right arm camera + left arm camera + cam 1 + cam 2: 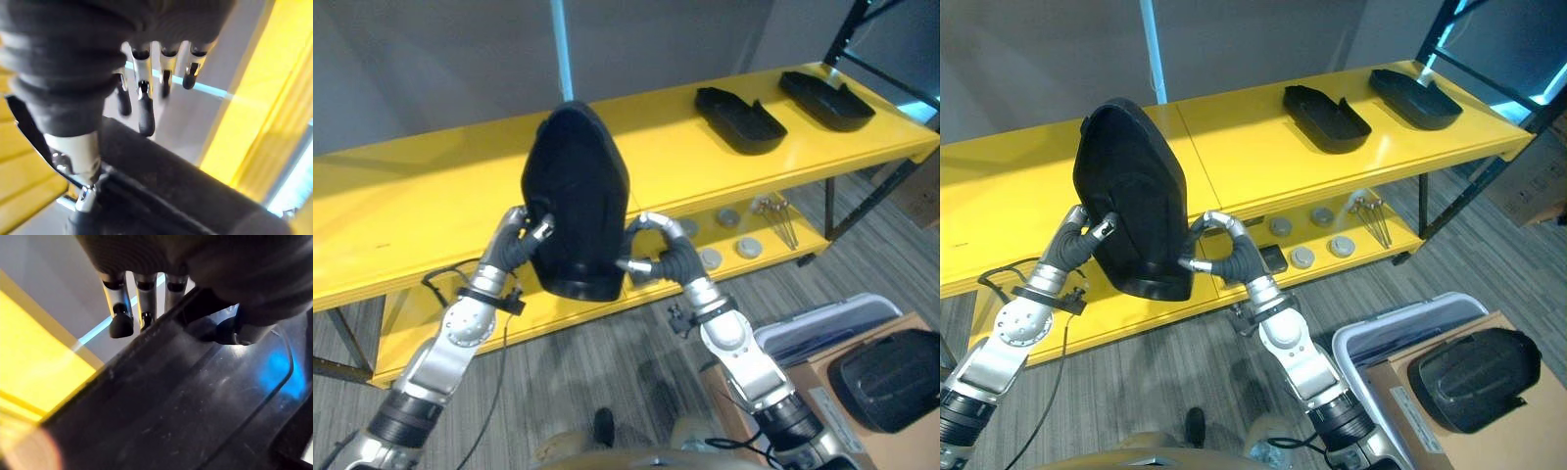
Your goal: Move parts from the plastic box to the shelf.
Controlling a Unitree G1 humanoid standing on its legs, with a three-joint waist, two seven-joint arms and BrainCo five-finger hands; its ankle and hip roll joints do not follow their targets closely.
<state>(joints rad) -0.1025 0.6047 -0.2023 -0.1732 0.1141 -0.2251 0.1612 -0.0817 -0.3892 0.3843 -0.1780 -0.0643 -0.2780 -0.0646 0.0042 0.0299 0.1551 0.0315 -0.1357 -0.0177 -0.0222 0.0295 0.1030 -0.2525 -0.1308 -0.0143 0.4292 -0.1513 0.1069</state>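
A large black moulded part [576, 201] stands upright between my two hands, just above the front edge of the yellow shelf [411, 196]. My left hand [516, 245] pinches its left rim, fingers [119, 303] behind the edge and thumb on the inner face of the part [171, 406]. My right hand [666, 257] is opening at the right rim low down, letting go of the part. The part's lower end hangs in front of the shelf's lower level.
Two more black parts [739, 118] [826, 99] lie on the shelf top at the right. Round discs [748, 247] and thin metal rods [781, 220] sit on the lower level. A plastic box [1400, 333] and a cardboard box holding another black part [1474, 377] stand at lower right.
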